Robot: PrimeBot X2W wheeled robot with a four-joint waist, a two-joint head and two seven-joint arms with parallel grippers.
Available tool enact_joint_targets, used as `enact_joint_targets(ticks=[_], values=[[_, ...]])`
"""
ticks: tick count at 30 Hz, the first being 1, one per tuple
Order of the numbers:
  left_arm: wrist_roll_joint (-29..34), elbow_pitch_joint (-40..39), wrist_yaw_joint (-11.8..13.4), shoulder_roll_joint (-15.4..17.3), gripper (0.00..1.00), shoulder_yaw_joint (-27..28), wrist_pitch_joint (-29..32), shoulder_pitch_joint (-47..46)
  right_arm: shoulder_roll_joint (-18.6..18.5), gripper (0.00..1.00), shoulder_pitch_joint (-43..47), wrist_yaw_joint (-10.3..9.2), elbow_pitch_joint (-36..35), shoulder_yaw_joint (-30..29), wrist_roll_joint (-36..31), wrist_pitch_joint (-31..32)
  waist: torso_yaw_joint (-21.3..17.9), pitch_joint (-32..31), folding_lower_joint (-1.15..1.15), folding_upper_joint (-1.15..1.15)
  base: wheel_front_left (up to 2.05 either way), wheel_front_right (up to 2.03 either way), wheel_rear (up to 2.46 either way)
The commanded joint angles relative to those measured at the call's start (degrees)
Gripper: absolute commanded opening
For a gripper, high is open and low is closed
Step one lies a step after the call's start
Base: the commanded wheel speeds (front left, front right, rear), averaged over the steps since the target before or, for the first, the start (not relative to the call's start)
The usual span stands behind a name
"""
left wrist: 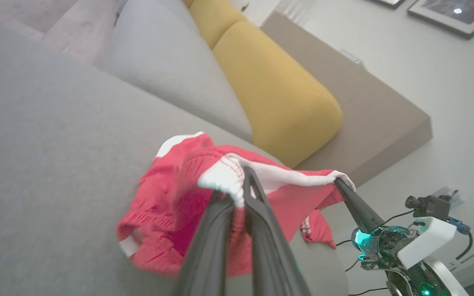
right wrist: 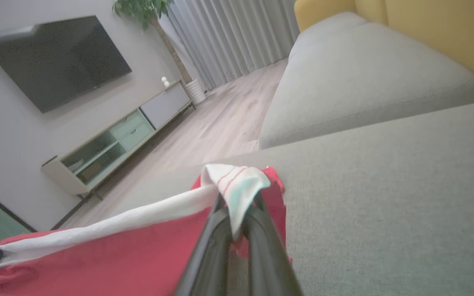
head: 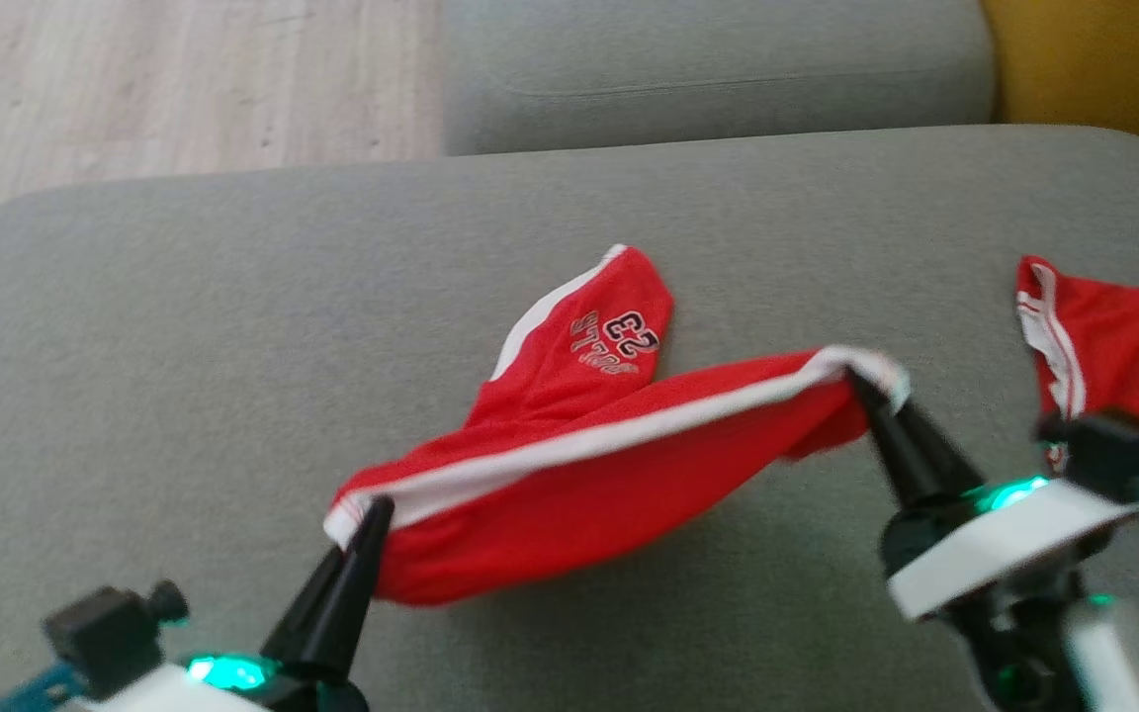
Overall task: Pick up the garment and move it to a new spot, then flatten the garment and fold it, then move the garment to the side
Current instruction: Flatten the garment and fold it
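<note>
Thin matt cloth with a ribbed white band is noted for the garment (head: 550, 485); the sofa cushion (head: 184, 326) is covered in matt woven fabric; left claw (head: 379, 506) and right claw (head: 856, 379) are made of smooth black plastic.

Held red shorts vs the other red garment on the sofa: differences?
The red white-banded shorts: white stripe stretched between shut left gripper and right gripper. Other red garment: lying loose on the grey sofa cushion. Shorts show a 23 print; other garment is cut by the frame edge. Both red, white-trimmed.
</note>
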Motion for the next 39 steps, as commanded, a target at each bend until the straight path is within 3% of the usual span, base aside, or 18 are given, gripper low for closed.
enact_joint_targets(ticks=[1,5,10,14,19,23,27,30,34,39], values=[[-0.36,-3.49,-0.07,0.47,0.0,2.24,0.22,-2.06,-0.87,0.0,-1.42,0.37,-3.76,0.21,0.98,0.48,-0.96,-0.29,0.0,0.0,0.0,0.0,0.0],[-2.43,-13.41,0.69,2.3,0.0,4.02,3.04,-5.41,-1.51,0.0,-1.12,0.37,-17.42,-4.13,5.23,6.12,-3.42,0.4,0.0,0.0,0.0,0.0,0.0],[-4.57,-15.19,2.18,6.17,0.0,7.93,8.23,-18.69,-0.67,0.0,-9.02,0.37,-23.55,-8.35,6.67,14.18,-5.19,4.54,0.0,0.0,0.0,0.0,0.0],[-4.86,-6.91,3.36,8.92,0.0,9.56,11.86,-36.17,1.77,0.0,-21.47,0.37,-19.51,-9.32,5.35,19.78,-6.27,10.39,0.0,0.0,0.0,0.0,0.0],[-1.03,10.82,2.12,10.31,0.0,6.52,12.74,-57.72,4.9,0.0,-39.56,0.37,-5.29,-9.86,0.71,20.58,-7.37,15.91,0.0,0.0,0.0,0.0,0.0],[5.53,23.66,0.91,10.36,0.0,4.74,6.61,-74.13,5.73,0.0,-53.53,0.37,6.27,-9.36,-3.61,14.88,-8.32,20.66,0.0,0.0,0.0,0.0,0.0],[12.65,35.31,0.06,8.63,0.0,2.32,-6.87,-87.25,5.8,0.0,-64.55,0.37,18.58,-9.87,-5.2,3.8,-8.3,24.11,0.0,0.0,0.0,0.0,0.0],[16.73,42.8,-0.28,8.37,0.0,-1.04,-16.43,-92.22,5.81,0.0,-69.57,0.37,26.21,-9.24,-5.51,-4.15,-8.19,25.7,0.0,0.0,0.0,0.0,0.0],[16.95,50.08,-0.4,8.87,0.0,-7.92,-26.38,-90.64,5.82,0.0,-69.48,0.37,34.7,-5.31,-4.24,-10.1,-7.81,26.3,0.0,0.0,0.0,0.0,0.0],[12.57,54.4,-0.42,10.49,0.0,-15.96,-34.19,-80.84,5.82,0.0,-63.05,0.37,40.99,-0.82,-4.87,-13.24,-7.05,25.56,0.0,0.0,0.0,0.0,0.0]])
